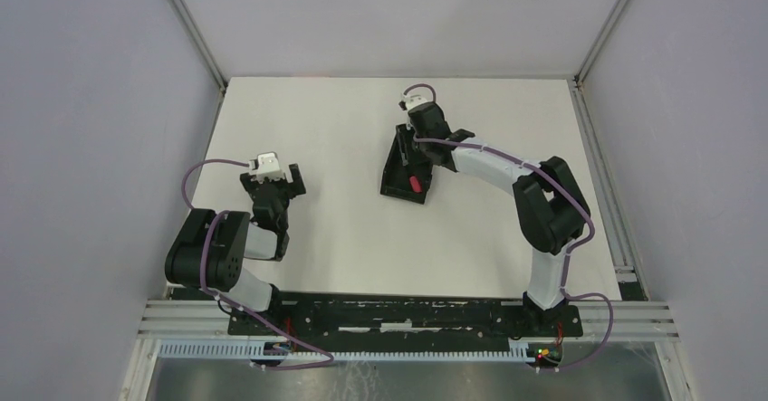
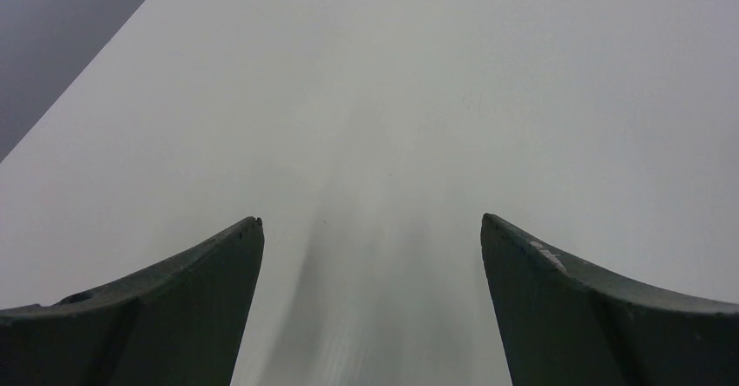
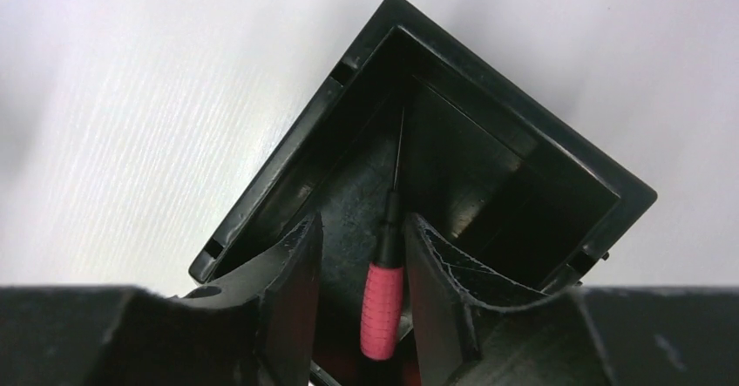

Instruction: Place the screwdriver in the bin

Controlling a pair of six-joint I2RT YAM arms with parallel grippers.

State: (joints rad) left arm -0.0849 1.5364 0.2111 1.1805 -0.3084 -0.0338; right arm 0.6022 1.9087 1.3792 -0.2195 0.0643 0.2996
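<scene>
One screwdriver (image 3: 382, 303) in bin (image 3: 305, 138), inside parted right pincer (image 3: 362, 222)

The white tabletop (image 1: 335, 238) carries the black bin (image 1: 395, 173), which sits near its middle, turned at a slant to the edges

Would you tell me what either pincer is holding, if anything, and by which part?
Nothing, it seems: right pincer open astride the screwdriver lying in the bin; left pincer open, empty.

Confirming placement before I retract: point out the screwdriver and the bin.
screwdriver (image 3: 382, 308), right wrist view, on its red handle.
bin (image 3: 558, 138), right wrist view, on its right-hand rim.
</scene>
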